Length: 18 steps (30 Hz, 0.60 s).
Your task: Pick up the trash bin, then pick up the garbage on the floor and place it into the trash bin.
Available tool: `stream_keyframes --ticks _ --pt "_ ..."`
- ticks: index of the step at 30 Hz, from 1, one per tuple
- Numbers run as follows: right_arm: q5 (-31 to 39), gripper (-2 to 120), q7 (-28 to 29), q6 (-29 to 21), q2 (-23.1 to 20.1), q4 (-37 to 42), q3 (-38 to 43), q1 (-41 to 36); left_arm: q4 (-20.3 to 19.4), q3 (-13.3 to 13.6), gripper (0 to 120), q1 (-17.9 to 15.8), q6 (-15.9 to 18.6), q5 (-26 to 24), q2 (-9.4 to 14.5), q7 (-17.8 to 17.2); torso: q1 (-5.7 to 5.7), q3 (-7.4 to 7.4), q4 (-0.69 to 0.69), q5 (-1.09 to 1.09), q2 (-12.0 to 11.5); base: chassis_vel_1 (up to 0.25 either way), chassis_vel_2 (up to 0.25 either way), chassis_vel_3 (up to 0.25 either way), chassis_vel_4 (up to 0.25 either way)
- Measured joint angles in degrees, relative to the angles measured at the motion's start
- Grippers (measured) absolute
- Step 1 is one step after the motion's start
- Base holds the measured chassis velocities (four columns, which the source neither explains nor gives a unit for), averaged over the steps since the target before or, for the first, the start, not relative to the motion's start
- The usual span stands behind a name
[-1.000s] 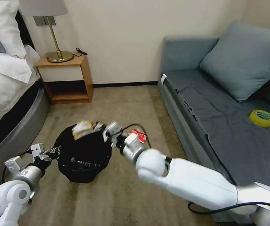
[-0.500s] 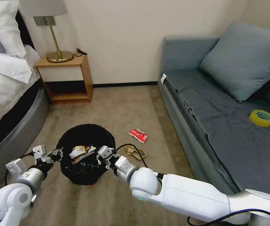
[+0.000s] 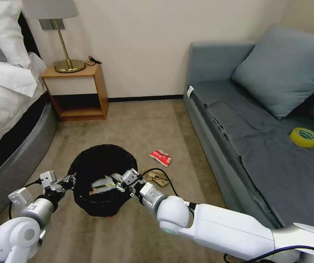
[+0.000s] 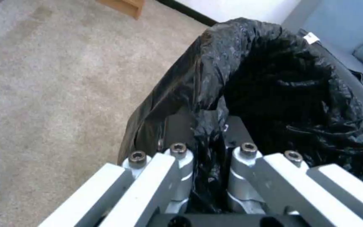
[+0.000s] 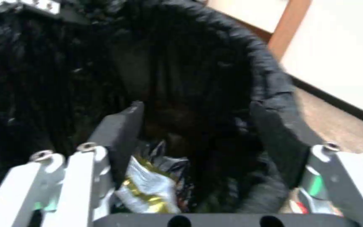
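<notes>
Gripping the trash bin [image 3: 102, 171] rim, the left gripper [image 3: 66, 181] is clamped on its bag while the right gripper [image 3: 122, 182], jaws wide, is hovering above the gold-and-white snack wrapper [image 5: 148, 186] inside.

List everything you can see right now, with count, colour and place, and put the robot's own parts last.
trash bin: 1, black bag liner, on the carpet in front of the robot
snack wrapper: 1, gold and white, inside the bin
red-and-white packet: 1, on the carpet right of the bin
crumpled paper: 1, brown, on the carpet by the bin's right side
tape roll: 1, yellow, on the sofa seat
sofa: 1, grey-blue, right side, with a cushion
nightstand: 1, wood, against the wall
lamp: 1, brass, on the nightstand
bed: 1, white bedding, left
left gripper: shut on the bin's left rim
right gripper: open, over the bin's mouth
</notes>
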Motion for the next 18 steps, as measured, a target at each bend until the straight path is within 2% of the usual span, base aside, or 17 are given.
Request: stream_keyframes --ticks 1,2,3,4,8,12,17,18 --pt "-0.60 76 0.36 0.19 -0.54 0.51 0.77 -0.39 -0.02 -0.17 6 -0.04 0.04 0.01 -0.04 -0.08 0.00 0.00 0.00 0.00 0.00 0.000 0.000 0.000 0.000" --pt "-0.96 76 0.49 0.32 -0.78 0.71 1.05 -0.56 -0.02 -0.23 6 -0.06 0.05 0.01 -0.04 -0.10 0.00 0.00 0.01 0.00 0.00 0.000 0.000 0.000 0.000" --pt "-3.13 85 1.09 0.93 -2.09 1.47 2.63 -1.53 -0.02 -0.60 6 -0.13 0.11 0.01 -0.04 -0.24 0.00 0.00 0.01 0.00 0.00 0.000 0.000 0.000 0.000" --pt "-3.13 85 1.09 0.93 -2.09 1.47 2.63 -1.53 -0.02 -0.60 6 -0.13 0.11 0.01 -0.04 -0.24 0.00 0.00 0.01 0.00 0.00 0.000 0.000 0.000 0.000" --pt "-10.24 99 3.28 2.46 -5.11 3.74 8.76 -6.12 0.18 -1.29 6 -0.44 0.15 0.07 0.12 -0.58 0.00 0.00 -0.01 0.00 0.00 0.000 0.000 0.000 0.000" --pt "-12.24 100 4.48 2.81 -7.21 6.42 13.75 -10.80 0.33 -1.39 6 -0.53 0.17 0.08 0.26 -0.80 0.00 0.00 0.00 0.00 0.00 0.000 0.000 0.000 0.000" --pt "-16.34 100 3.06 4.25 -9.59 10.50 23.23 -21.45 0.24 -1.06 6 -0.44 0.17 0.36 0.36 -1.45 0.00 0.00 -0.02 0.01 0.00 0.000 0.000 0.000 0.000" --pt "-16.34 100 3.06 4.25 -9.59 10.50 23.23 -21.45 0.24 -1.06 6 -0.44 0.17 0.36 0.36 -1.45 0.00 0.00 -0.02 0.01 0.00 0.000 0.000 0.000 0.000"
